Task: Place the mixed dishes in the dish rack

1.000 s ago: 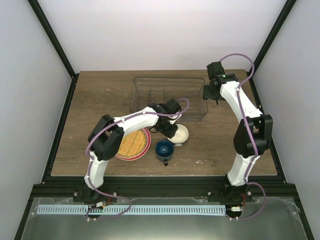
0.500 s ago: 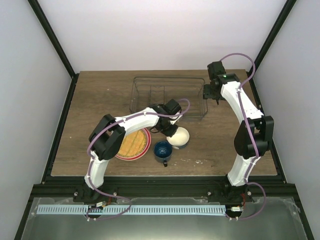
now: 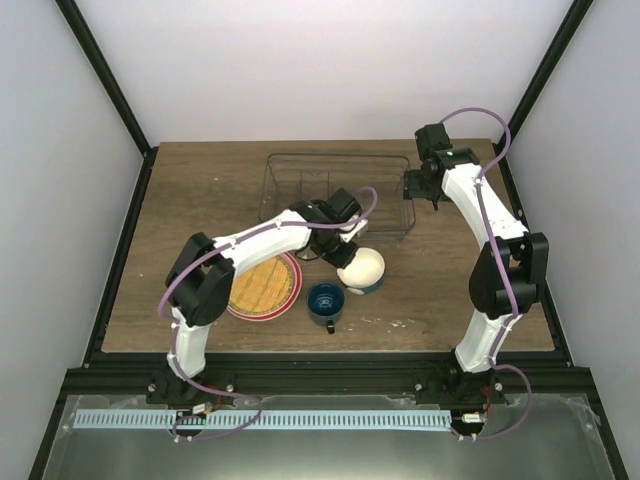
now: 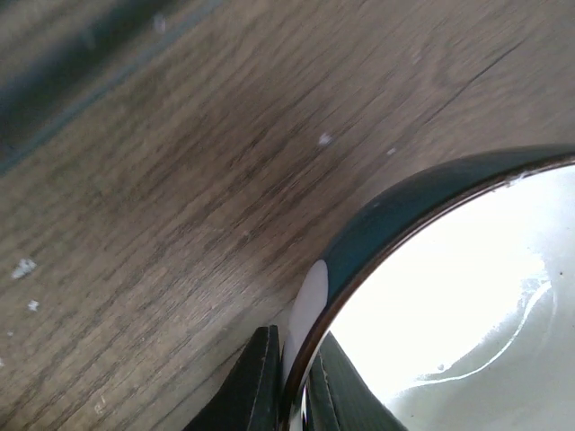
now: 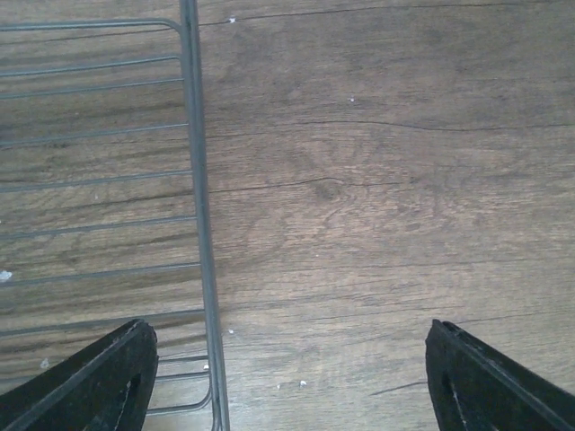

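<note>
My left gripper is shut on the rim of the small cream bowl with the teal outside. It holds the bowl open side up just in front of the dish rack. In the left wrist view the fingers pinch the bowl's rim over the wood. The dark blue mug stands upright near the bowl. The orange-yellow woven plate lies on the pink plate, of which only the rim shows. My right gripper is open and empty at the rack's right end, straddling its edge wire.
The rack holds no dishes; its dividers stand at the left half. The wooden table is fenced by black frame posts at both sides. White crumbs lie near the front edge.
My left gripper has closed on the bowl, lifted it and carried it a little right. The left arm has swung with it. The right arm has barely moved.
</note>
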`<action>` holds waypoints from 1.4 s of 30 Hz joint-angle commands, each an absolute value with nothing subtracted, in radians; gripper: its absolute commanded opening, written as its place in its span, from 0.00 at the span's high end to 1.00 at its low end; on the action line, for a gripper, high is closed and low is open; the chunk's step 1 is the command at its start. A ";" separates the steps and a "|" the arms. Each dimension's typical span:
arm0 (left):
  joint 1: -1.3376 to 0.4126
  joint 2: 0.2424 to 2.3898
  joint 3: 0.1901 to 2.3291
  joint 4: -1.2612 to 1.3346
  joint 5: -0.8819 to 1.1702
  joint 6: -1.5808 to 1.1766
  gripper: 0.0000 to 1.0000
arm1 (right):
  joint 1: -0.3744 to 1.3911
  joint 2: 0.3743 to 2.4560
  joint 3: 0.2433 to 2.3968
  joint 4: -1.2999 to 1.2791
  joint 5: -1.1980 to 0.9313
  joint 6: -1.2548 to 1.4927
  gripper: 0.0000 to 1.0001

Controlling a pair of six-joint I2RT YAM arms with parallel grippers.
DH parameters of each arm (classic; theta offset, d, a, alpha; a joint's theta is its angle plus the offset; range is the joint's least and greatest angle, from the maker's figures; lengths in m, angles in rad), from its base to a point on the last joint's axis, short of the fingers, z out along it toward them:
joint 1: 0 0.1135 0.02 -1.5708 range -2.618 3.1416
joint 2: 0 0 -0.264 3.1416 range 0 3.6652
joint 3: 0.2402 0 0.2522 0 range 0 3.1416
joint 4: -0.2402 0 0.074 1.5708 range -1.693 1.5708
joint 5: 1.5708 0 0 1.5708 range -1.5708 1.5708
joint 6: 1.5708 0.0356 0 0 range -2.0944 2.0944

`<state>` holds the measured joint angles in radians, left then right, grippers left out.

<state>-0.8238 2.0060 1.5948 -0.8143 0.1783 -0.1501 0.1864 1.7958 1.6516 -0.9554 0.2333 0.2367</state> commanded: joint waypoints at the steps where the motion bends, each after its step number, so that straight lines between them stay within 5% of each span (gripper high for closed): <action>1: -0.828 1.885 1.695 -0.810 0.233 -0.165 1.00 | 0.182 1.753 1.663 -0.933 0.166 0.237 0.16; 14: -0.671 1.756 1.717 -0.844 0.110 -0.179 1.00 | 0.139 1.689 1.654 -0.765 -0.199 0.232 0.05; 25: -0.488 1.783 1.727 -0.800 0.103 -0.113 1.00 | 0.135 1.659 1.568 -0.536 -0.771 0.271 0.00; 42: -0.488 1.854 1.812 -0.770 0.158 -0.129 1.00 | 0.265 1.718 1.499 -0.419 -0.931 0.347 0.00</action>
